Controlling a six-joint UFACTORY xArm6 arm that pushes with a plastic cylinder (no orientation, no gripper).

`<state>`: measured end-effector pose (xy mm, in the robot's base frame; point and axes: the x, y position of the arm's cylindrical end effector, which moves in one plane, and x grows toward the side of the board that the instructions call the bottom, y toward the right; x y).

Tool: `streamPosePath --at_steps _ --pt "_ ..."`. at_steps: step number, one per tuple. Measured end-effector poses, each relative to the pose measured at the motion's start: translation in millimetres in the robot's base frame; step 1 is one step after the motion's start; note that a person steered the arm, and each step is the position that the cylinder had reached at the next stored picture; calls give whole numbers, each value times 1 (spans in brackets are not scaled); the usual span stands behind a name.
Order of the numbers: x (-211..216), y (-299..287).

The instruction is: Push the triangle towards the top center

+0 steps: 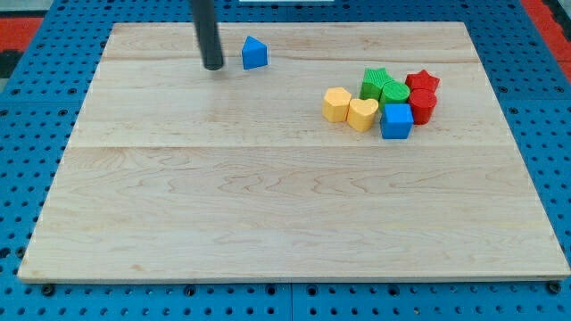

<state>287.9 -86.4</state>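
One small blue triangle block (254,53) sits near the top of the pale wooden board (268,214), a bit left of the middle. My tip (213,67), the end of the dark rod, stands just beside it on the view's left, not touching it. It has no jaws and holds nothing. Off to the view's right, well apart, huddle a yellow block (336,103), a yellow heart (362,114), a green star (375,82), a green block (394,92), a blue cube (397,120), a red star (422,82) and a red block (422,105).

We see a pale wooden board (268,205) on blue pegboard (18,134); our dark tip (213,67); a blue triangle (254,53) and blue cube (397,121); two yellow blocks (349,109), two green (384,86), two red (422,94).
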Motion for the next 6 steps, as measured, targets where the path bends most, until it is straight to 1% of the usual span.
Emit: streamPosePath --at_steps 1,2,3,4,6 --pt "5 14" --pt "-19 48" --pt "-32 57" --pt "-20 59" --pt "-15 66"
